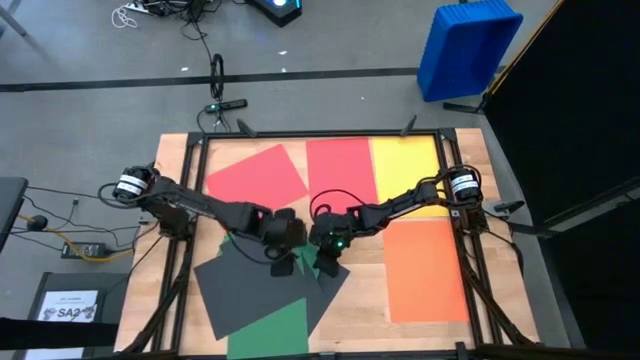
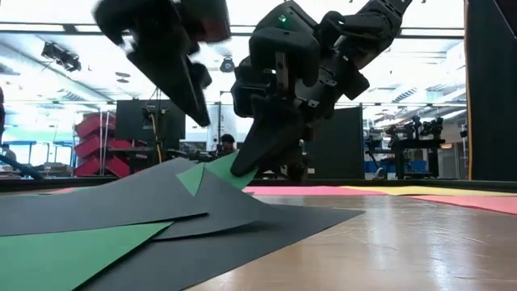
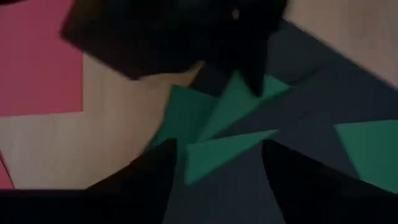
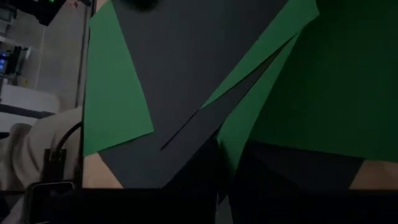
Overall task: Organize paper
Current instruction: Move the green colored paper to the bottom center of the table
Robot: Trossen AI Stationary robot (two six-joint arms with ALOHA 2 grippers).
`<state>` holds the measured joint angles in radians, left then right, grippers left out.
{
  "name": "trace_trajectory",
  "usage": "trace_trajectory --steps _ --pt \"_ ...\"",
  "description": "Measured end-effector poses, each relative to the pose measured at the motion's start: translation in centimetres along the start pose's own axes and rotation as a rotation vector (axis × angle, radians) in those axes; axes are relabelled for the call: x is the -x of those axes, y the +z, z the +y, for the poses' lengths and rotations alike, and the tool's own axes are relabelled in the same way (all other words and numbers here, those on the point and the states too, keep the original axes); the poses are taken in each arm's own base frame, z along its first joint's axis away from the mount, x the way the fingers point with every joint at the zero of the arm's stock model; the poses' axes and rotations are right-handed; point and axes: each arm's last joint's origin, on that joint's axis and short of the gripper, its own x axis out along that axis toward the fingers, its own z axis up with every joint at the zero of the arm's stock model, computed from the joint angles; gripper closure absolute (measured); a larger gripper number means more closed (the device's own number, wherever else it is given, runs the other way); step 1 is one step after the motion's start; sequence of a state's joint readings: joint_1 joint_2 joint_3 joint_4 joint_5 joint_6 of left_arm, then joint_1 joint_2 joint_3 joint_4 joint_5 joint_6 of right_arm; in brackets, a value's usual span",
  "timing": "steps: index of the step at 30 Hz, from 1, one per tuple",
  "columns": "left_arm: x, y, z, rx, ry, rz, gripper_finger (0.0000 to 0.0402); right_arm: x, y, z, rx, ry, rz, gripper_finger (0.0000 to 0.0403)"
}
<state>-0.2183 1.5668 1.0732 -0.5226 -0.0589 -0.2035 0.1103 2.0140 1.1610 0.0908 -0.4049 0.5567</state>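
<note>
Paper [image 1: 262, 295] sits piled at the near-left table [image 1: 420, 335]. Right gripper [image 2: 246, 162] is pinched on a green sheet [image 2: 212, 171], left gripper [image 3: 217, 171] wide above. You're mid-separation; next, peel it clear slowly.

The overhead view is evenly lit and fairly clear, with only soft, weak shadows under the arms on the wooden table [image 1: 420, 330]. In the low view bright ceiling lights and pale windows glare behind, so both arms read as dark silhouettes, the upper-left one smeared by blur, and a faint sheen lies on the tabletop. Both wrist views are dim and soft, with near parts out of focus.
</note>
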Motion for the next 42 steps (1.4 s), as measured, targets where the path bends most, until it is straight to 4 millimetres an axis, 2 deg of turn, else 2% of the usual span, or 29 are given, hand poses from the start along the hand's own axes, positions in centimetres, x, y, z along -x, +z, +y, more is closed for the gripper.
trace_trajectory --steps 5,12,18,29,37,42 --pt "-0.8 0.1 3.5 0.009 -0.094 -0.026 0.014 -0.2 -0.2 0.4 0.043 -0.023 -0.017 0.0403" --pt "-1.8 -1.4 6.6 0.055 -0.298 -0.019 0.0139 -0.5 -0.5 0.9 0.092 -0.062 -0.033 0.0403" --pt "-2.9 -1.3 7.3 0.04 -0.361 -0.049 0.014 -0.5 -0.5 0.9 0.116 -0.092 -0.049 0.0403" --pt "-6.9 -1.8 7.7 0.043 -0.447 -0.01 0.014 -0.6 -0.5 1.0 0.123 -0.105 -0.053 0.0403" --pt "-7.1 -1.7 8.1 0.067 -0.451 -0.024 0.0147 -0.5 -0.6 1.3 0.136 -0.139 -0.078 0.0403" --pt "-7.1 -2.1 9.1 0.113 -0.438 0.002 0.0149 0.3 -0.2 2.3 0.155 -0.19 -0.133 0.0403"
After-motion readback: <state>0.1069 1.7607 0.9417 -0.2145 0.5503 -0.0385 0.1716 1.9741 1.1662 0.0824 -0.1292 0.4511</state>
